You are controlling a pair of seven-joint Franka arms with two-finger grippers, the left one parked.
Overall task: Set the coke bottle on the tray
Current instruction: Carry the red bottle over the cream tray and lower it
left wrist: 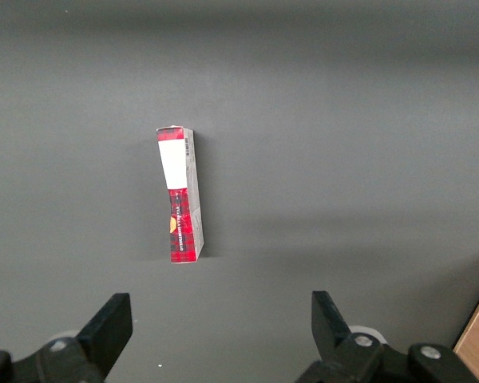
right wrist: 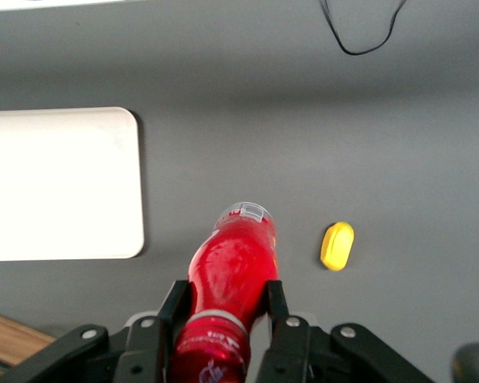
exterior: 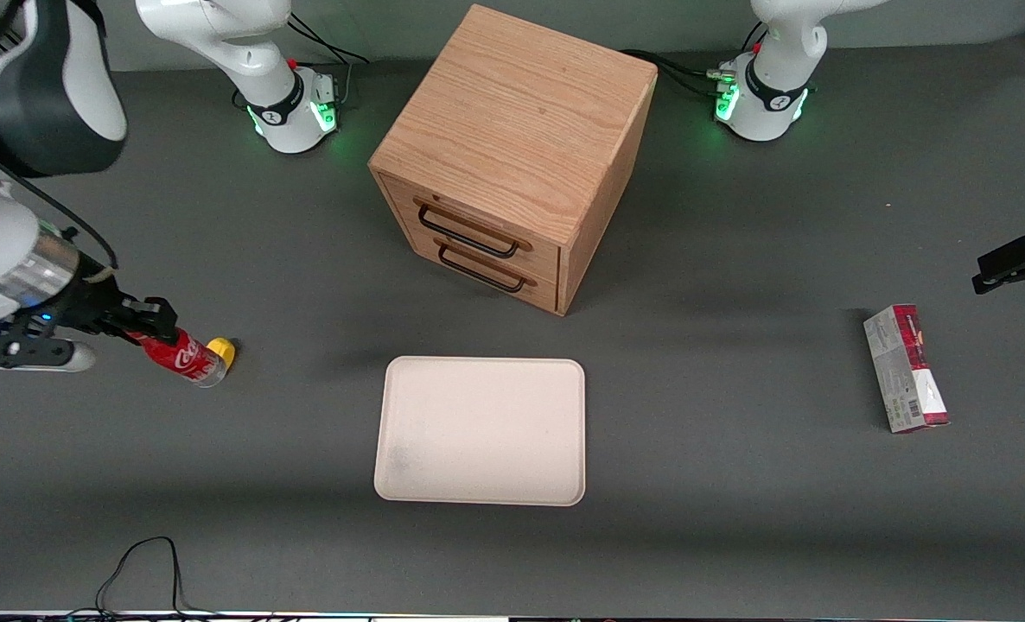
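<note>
The coke bottle [exterior: 182, 356] is a small red bottle with white script, tilted, at the working arm's end of the table. My gripper [exterior: 151, 325] is shut on its neck end, just below the red cap. In the right wrist view the two black fingers [right wrist: 276, 302] press the bottle [right wrist: 235, 267] from both sides, its clear base pointing away from the wrist. The cream tray [exterior: 480, 430] lies flat in the middle of the table, nearer the front camera than the drawer box; its corner shows in the right wrist view [right wrist: 60, 183].
A small yellow lump [exterior: 220, 350] lies beside the bottle's base, also in the right wrist view [right wrist: 337, 246]. A wooden drawer box [exterior: 512, 155] stands mid-table. A red-and-grey carton [exterior: 906, 368] lies toward the parked arm's end. A black cable [exterior: 141, 566] loops near the front edge.
</note>
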